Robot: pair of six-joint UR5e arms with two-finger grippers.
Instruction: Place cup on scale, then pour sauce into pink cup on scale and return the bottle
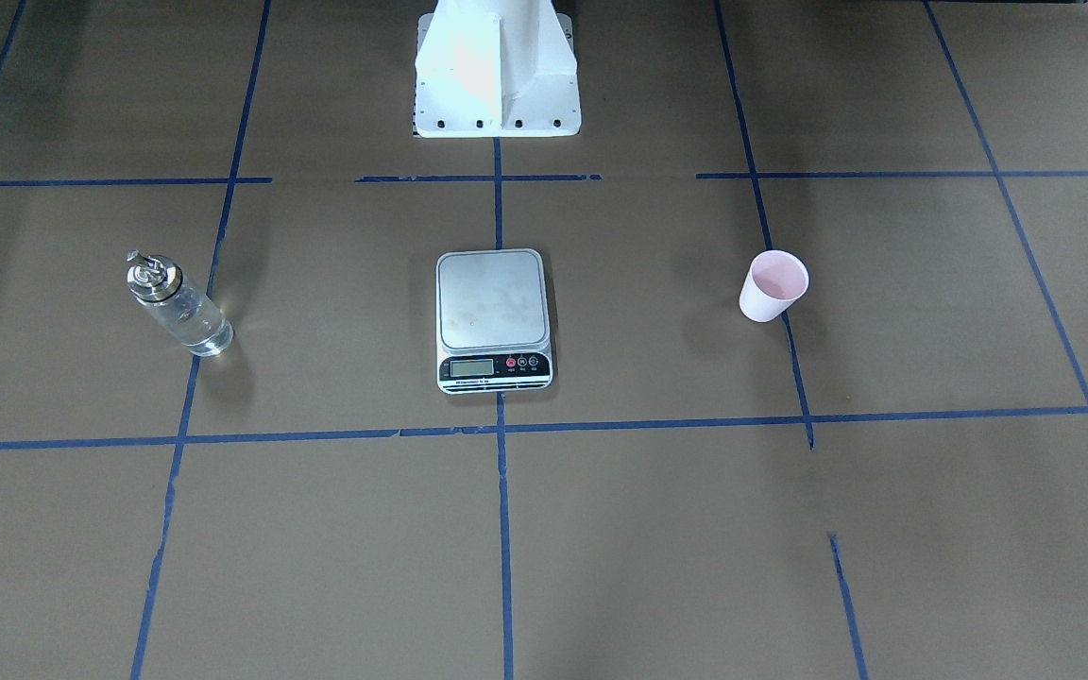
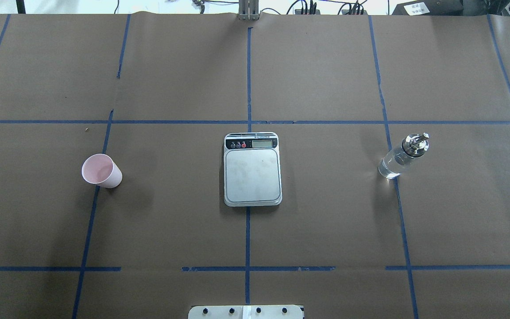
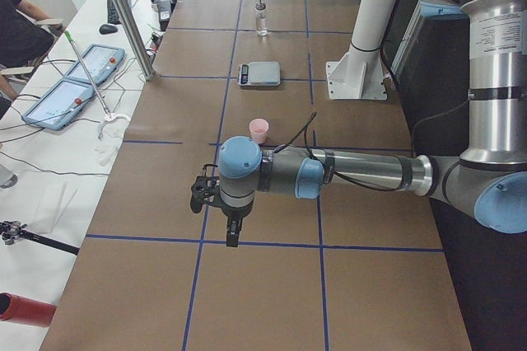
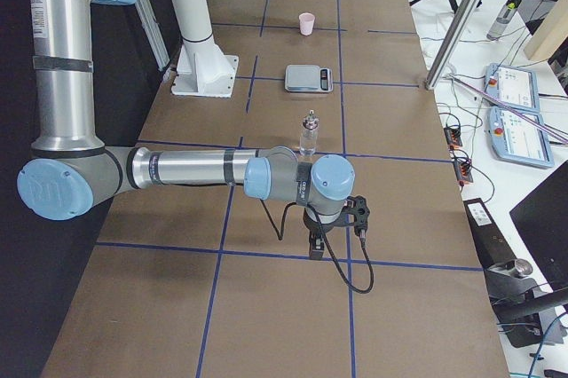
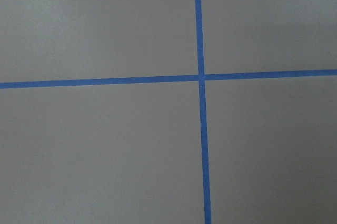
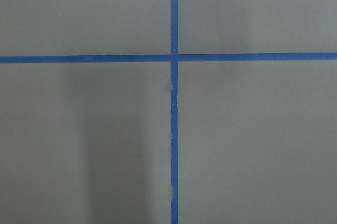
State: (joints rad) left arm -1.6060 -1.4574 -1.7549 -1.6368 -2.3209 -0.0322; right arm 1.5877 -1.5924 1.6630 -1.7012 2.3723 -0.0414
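Observation:
The pale pink cup (image 2: 101, 171) stands upright on the brown table, left of the scale (image 2: 252, 170) in the overhead view; it also shows in the front view (image 1: 773, 285). The scale's steel platform is bare. The clear glass bottle (image 2: 403, 156) with its silver spout cap stands right of the scale and holds clear liquid. My left gripper (image 3: 232, 236) shows only in the exterior left view, hanging over the table well short of the cup (image 3: 258, 130). My right gripper (image 4: 314, 248) shows only in the exterior right view, short of the bottle (image 4: 309, 134). I cannot tell whether either is open or shut.
The white robot pedestal (image 1: 497, 71) stands at the table's robot side, behind the scale. Blue tape lines grid the brown paper. A slanted metal post (image 3: 123, 13) and tablets (image 3: 74, 87) lie past the operators' edge, where a person (image 3: 16, 13) sits.

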